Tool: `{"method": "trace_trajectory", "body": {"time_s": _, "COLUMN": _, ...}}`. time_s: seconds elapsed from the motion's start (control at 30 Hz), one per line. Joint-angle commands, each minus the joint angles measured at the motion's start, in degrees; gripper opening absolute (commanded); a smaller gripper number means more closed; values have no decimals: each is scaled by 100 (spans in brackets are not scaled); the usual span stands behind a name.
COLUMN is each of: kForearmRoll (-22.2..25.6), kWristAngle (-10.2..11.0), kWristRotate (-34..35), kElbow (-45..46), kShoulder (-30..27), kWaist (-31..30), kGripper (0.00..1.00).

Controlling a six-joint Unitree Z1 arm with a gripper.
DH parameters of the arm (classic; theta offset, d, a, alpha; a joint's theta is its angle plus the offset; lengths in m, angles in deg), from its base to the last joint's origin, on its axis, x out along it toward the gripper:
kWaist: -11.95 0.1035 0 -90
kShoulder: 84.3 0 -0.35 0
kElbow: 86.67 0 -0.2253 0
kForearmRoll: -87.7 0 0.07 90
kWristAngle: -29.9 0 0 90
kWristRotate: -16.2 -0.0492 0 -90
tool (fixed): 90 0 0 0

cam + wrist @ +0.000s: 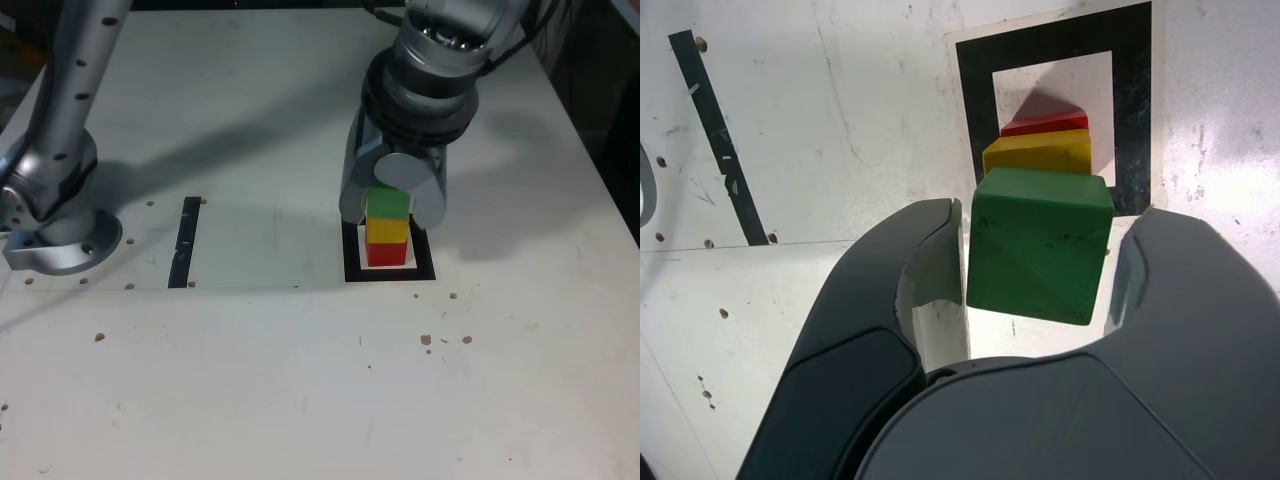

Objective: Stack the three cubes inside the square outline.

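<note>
Hand spread astride green cube, wrist view mostly hiding red cube behind yellow cube.

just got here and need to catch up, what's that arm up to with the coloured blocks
A robot arm is stacking cubes inside a square black outline. The red cube is at the bottom, the yellow cube on it and the green cube on top. The gripper is around the green cube, with its jaws open and a gap visible on each side. All three are stacked, so it looks about ready to back away.
</note>
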Motion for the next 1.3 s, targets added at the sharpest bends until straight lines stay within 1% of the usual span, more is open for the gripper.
{"method": "trace_trajectory", "body": {"time_s": 0.0, "kForearmRoll": 76, "kWristAngle": 24, "kWristRotate": 1, "kElbow": 56, "kShoulder": -1, "kWaist": 17, "kGripper": 89}}
{"method": "trace_trajectory", "body": {"time_s": 0.07, "kForearmRoll": 98, "kWristAngle": 47, "kWristRotate": 12, "kElbow": 88, "kShoulder": -24, "kWaist": 27, "kGripper": 94}}
{"method": "trace_trajectory", "body": {"time_s": 0.17, "kForearmRoll": 135, "kWristAngle": 97, "kWristRotate": 21, "kElbow": 105, "kShoulder": -88, "kWaist": 32, "kGripper": 99}}
{"method": "trace_trajectory", "body": {"time_s": 0.3, "kForearmRoll": 191, "kWristAngle": 188, "kWristRotate": 20, "kElbow": 121, "kShoulder": -285, "kWaist": 32, "kGripper": 99}}
{"method": "trace_trajectory", "body": {"time_s": 0.4, "kForearmRoll": 226, "kWristAngle": 239, "kWristRotate": -14, "kElbow": 121, "kShoulder": -555, "kWaist": 29, "kGripper": 99}}
{"method": "trace_trajectory", "body": {"time_s": 0.53, "kForearmRoll": 242, "kWristAngle": 290, "kWristRotate": -118, "kElbow": 112, "kShoulder": -1129, "kWaist": -49, "kGripper": 99}}
{"method": "trace_trajectory", "body": {"time_s": 0.7, "kForearmRoll": 255, "kWristAngle": 499, "kWristRotate": -284, "kElbow": 243, "kShoulder": -2140, "kWaist": -308, "kGripper": 99}}
{"method": "trace_trajectory", "body": {"time_s": 0.77, "kForearmRoll": 256, "kWristAngle": 522, "kWristRotate": -314, "kElbow": 481, "kShoulder": -2482, "kWaist": -373, "kGripper": 99}}
{"method": "trace_trajectory", "body": {"time_s": 0.87, "kForearmRoll": 241, "kWristAngle": 432, "kWristRotate": -251, "kElbow": 1104, "kShoulder": -2851, "kWaist": -365, "kGripper": 99}}
{"method": "trace_trajectory", "body": {"time_s": 0.97, "kForearmRoll": 184, "kWristAngle": 229, "kWristRotate": -176, "kElbow": 1843, "kShoulder": -3013, "kWaist": -223, "kGripper": 99}}
{"method": "trace_trajectory", "body": {"time_s": 1.07, "kForearmRoll": 1, "kWristAngle": 7, "kWristRotate": -158, "kElbow": 2630, "kShoulder": -3076, "kWaist": 17, "kGripper": 99}}
{"method": "trace_trajectory", "body": {"time_s": 1.17, "kForearmRoll": -409, "kWristAngle": -113, "kWristRotate": -154, "kElbow": 3500, "kShoulder": -3260, "kWaist": 246, "kGripper": 99}}
{"method": "trace_trajectory", "body": {"time_s": 1.27, "kForearmRoll": -1064, "kWristAngle": -122, "kWristRotate": -160, "kElbow": 4447, "kShoulder": -3630, "kWaist": 444, "kGripper": 99}}
